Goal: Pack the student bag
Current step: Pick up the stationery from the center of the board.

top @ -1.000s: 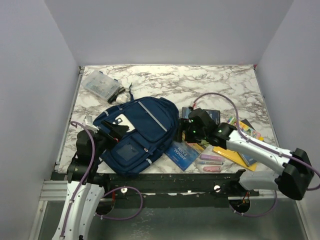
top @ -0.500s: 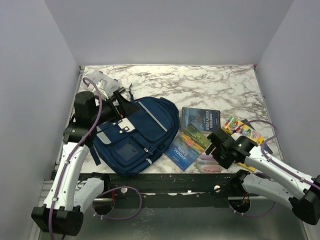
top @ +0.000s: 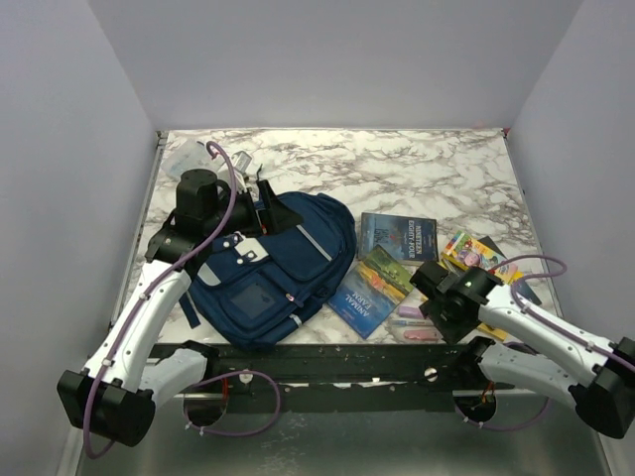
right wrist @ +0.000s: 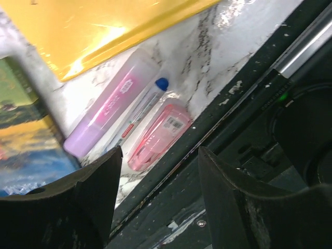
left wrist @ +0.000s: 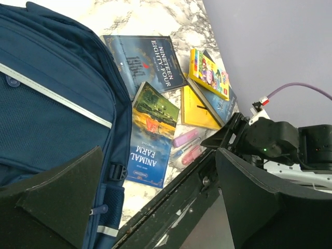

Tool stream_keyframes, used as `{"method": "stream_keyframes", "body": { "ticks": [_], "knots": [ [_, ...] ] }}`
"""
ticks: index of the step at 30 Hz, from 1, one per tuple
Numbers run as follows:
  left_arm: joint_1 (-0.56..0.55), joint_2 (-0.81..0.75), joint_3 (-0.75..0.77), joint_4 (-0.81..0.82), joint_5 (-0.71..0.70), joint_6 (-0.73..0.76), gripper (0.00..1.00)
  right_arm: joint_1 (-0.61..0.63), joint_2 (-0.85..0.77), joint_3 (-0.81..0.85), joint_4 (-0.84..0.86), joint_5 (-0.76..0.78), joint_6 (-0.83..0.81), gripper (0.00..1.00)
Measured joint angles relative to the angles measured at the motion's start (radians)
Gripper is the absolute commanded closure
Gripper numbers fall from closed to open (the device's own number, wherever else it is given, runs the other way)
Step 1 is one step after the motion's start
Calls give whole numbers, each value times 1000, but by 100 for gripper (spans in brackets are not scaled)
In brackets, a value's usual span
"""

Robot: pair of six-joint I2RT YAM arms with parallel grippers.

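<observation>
The student bag point(top: 288, 268) lies front pocket up toward the table's point(top: 417, 169) near-left corner. The left gripper point(left wrist: 159, 150) hangs over its far end, fingers wide apart, holding nothing. Right of the bag lie the books. Beyond them the right gripper point(right wrist: 159, 155), jaws apart and empty, hovers above small stationery at the near edge. A clumsy closing there could nudge the pink case point(right wrist: 158, 136) off that edge. I cannot tell whether the bag is unzipped.

Count:
- 1 bag
- 2 paperbacks: Nineteen Eighty-Four point(left wrist: 142, 59) and Animal Farm point(left wrist: 150, 137)
- 1 yellow notebook point(left wrist: 197, 106)
- 1 crayon box point(left wrist: 208, 72)
- 1 lilac tube point(right wrist: 109, 111)
- 1 pen point(right wrist: 144, 106)
- 1 pink case
</observation>
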Motion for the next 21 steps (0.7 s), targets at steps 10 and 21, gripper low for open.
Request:
{"method": "stream_keyframes", "body": {
  "ticks": [10,21],
  "knots": [
    [-1,11,-36,42,1,51,10,0,113,2,2,5,54,54],
    [-2,27,-63,68,28,51,10,0,188,-35,103,-49,40,49]
  ]
}}
